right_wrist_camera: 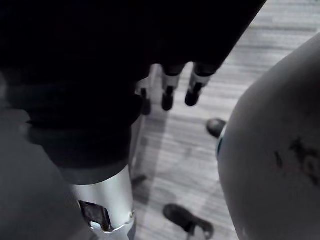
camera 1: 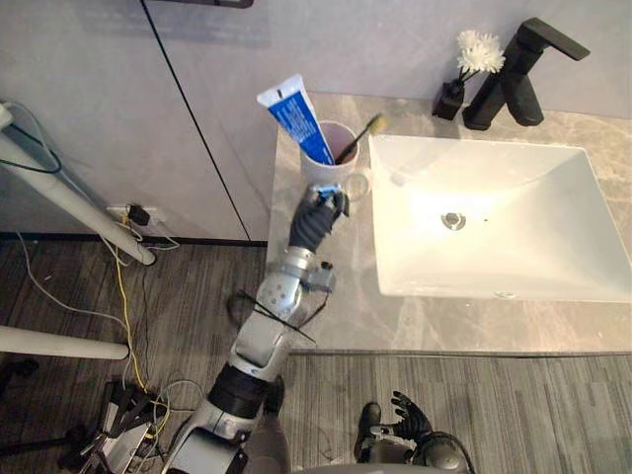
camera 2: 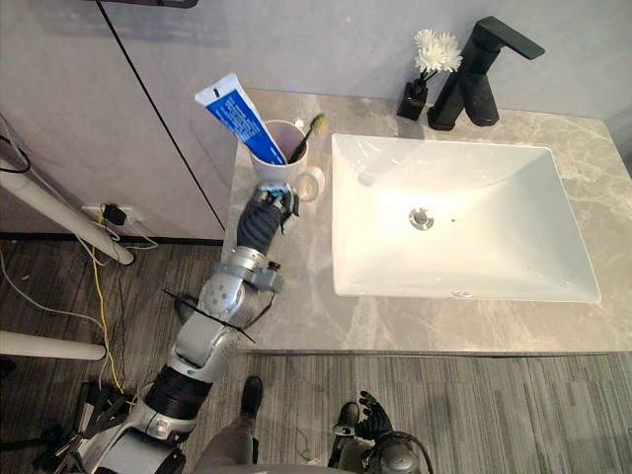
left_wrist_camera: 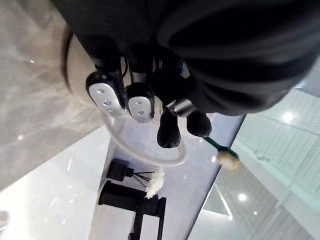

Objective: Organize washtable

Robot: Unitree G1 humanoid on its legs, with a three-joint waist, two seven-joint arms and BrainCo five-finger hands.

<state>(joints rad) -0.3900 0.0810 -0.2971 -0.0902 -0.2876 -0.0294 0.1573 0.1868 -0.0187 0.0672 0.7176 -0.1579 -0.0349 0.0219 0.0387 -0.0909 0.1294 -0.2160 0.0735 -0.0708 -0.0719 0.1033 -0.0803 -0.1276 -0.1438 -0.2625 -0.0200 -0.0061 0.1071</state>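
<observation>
The left hand (camera 1: 318, 212) curls its fingers on the near wall of the cup (camera 1: 318, 176), at the cup's 6 o'clock. The cup holds toothpaste (camera 1: 296, 117) and a toothbrush (camera 1: 360, 136) and is held above the surface (camera 1: 326, 316) at the sink's (camera 1: 553, 227) 10 o'clock. At the sink's 12 o'clock a faucet (camera 1: 513, 84) stands with a flower vase (camera 1: 451, 99) just beside it. The right hand (camera 1: 407, 420) hangs loose over the floor, holding nothing.

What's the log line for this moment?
left hand: curled on cup | cup: held above counter, holds toothpaste and toothbrush | right hand: idle, relaxed, low over floor
</observation>
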